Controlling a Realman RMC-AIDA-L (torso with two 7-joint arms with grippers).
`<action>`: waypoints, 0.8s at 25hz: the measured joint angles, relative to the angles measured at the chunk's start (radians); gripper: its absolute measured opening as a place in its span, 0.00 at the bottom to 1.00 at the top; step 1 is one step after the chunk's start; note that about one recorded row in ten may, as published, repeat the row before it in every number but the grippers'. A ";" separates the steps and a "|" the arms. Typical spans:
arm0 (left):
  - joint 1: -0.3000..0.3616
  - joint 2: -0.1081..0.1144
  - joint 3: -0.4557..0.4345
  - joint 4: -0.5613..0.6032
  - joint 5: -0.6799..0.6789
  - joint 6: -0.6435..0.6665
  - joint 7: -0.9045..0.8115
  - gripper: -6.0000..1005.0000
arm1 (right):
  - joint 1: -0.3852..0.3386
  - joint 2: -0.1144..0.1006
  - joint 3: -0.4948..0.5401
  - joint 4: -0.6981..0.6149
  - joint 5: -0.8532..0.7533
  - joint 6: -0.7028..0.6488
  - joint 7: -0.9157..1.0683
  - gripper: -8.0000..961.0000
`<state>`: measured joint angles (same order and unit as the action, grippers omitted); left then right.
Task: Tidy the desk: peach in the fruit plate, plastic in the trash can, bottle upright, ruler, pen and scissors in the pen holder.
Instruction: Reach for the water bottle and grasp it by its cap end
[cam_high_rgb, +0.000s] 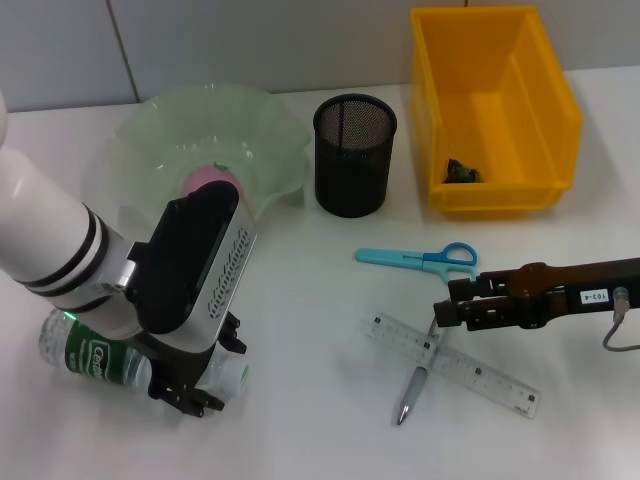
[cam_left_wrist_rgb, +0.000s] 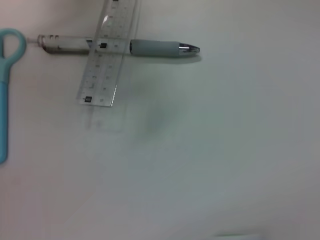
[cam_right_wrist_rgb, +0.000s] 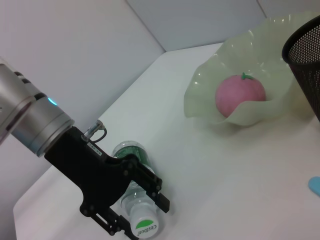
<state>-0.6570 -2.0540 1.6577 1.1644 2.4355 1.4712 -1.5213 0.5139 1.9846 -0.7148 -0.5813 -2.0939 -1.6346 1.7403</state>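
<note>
A clear bottle (cam_high_rgb: 95, 360) with a green label lies on its side at the front left. My left gripper (cam_high_rgb: 215, 375) is down over its cap end, one finger on each side, closing on the bottle (cam_right_wrist_rgb: 131, 152). The pink peach (cam_high_rgb: 208, 180) rests in the pale green fruit plate (cam_high_rgb: 150, 125). Blue scissors (cam_high_rgb: 420, 258), a clear ruler (cam_high_rgb: 455, 368) and a grey pen (cam_high_rgb: 413, 388) lie flat at the front right, the ruler across the pen. My right gripper (cam_high_rgb: 443, 312) hovers at the pen's back end. The black mesh pen holder (cam_high_rgb: 355, 155) stands at the middle back. A dark scrap of plastic (cam_high_rgb: 462, 172) lies in the yellow trash can (cam_high_rgb: 545, 110).
The fruit plate, pen holder and trash can stand in a row along the back, near the wall. My right arm (cam_high_rgb: 560, 295) reaches in from the right edge, just in front of the scissors.
</note>
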 joint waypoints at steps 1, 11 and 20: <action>-0.003 0.000 0.003 -0.001 0.002 -0.003 -0.002 0.76 | 0.000 0.000 0.000 0.000 0.000 0.002 0.000 0.77; -0.007 0.000 0.007 -0.003 0.004 -0.003 -0.007 0.55 | 0.002 0.000 0.000 0.000 0.000 0.009 0.000 0.77; -0.009 -0.001 0.007 -0.003 0.005 -0.002 -0.011 0.46 | 0.001 0.000 0.000 0.000 0.000 0.010 0.001 0.77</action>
<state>-0.6657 -2.0552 1.6643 1.1612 2.4407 1.4689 -1.5319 0.5153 1.9850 -0.7148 -0.5814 -2.0939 -1.6250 1.7415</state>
